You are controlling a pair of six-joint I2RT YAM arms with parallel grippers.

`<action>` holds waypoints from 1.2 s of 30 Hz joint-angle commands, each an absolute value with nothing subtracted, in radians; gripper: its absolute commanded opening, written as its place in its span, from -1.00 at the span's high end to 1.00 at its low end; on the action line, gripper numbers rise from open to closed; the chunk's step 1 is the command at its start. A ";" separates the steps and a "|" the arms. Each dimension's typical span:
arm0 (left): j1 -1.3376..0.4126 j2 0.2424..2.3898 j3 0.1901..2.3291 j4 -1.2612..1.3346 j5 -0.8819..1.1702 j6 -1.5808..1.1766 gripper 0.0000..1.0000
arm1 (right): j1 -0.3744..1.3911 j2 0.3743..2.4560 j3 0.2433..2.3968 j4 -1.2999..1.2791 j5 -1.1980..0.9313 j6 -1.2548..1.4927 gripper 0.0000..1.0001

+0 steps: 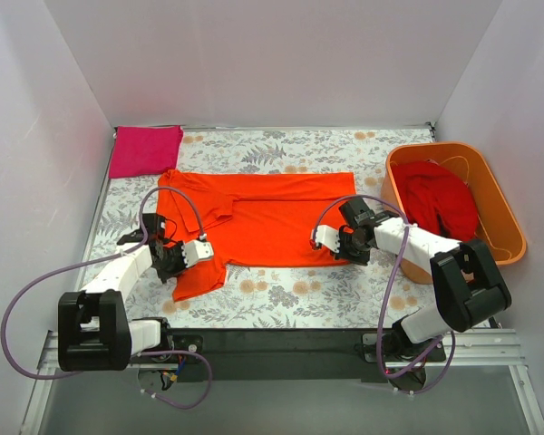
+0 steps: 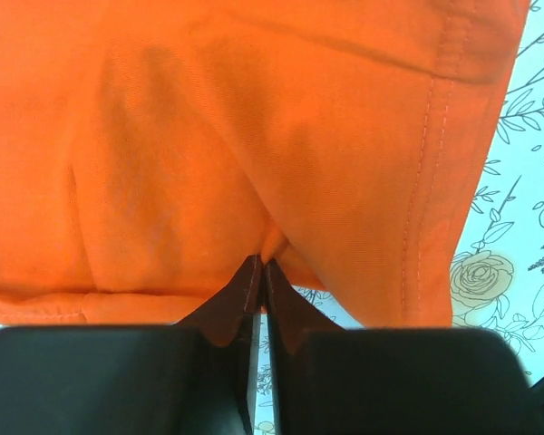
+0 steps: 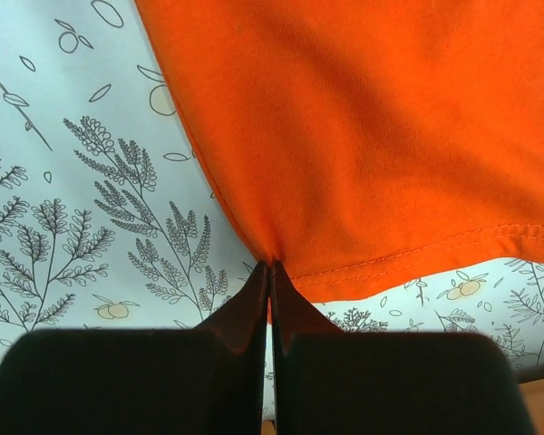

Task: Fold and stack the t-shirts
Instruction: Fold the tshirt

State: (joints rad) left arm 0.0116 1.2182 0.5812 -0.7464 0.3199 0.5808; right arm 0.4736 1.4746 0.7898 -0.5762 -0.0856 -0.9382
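The bright orange t-shirt lies spread across the middle of the floral cloth. My left gripper is shut on its near-left part, a fold of orange cloth pinched between the tips. My right gripper is shut on the shirt's near-right hem corner. The magenta-pink t-shirt lies folded at the far left corner. The deeper red t-shirt is bunched inside the orange plastic tub.
The tub stands at the right edge, close to my right arm. White walls enclose the table on three sides. The floral tablecloth shows bare in front of the orange shirt and along the back.
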 commanded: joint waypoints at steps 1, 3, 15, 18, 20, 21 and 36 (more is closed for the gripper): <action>0.014 1.250 0.587 -0.741 0.270 0.604 1.00 | 0.471 1.480 0.824 -0.621 -0.075 -0.939 0.97; 0.020 1.249 0.662 -0.801 0.287 0.597 1.00 | 0.468 1.462 0.842 -0.643 -0.077 -0.940 0.97; 0.086 1.279 0.902 -0.988 0.429 0.581 1.00 | 0.437 1.376 0.890 -0.719 -0.092 -0.957 0.97; 0.086 1.269 0.911 -1.026 0.433 0.597 1.00 | 0.436 1.365 0.903 -0.741 -0.101 -0.957 0.97; 0.086 1.252 0.904 -1.064 0.437 0.604 1.00 | 0.436 1.353 0.896 -0.753 -0.103 -0.962 0.97; 0.086 1.224 0.899 -1.080 0.439 0.607 1.00 | 0.436 1.336 0.890 -0.771 -0.107 -0.966 0.97; 0.130 1.333 1.136 -1.209 0.511 0.534 1.00 | 0.402 1.298 0.902 -0.851 -0.163 -1.006 0.97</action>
State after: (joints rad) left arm 0.1234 1.2736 1.0180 -1.2274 0.4541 0.5678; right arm 0.4244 1.2572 0.8421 -0.8124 -0.1333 -0.9688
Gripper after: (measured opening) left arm 0.012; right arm 0.020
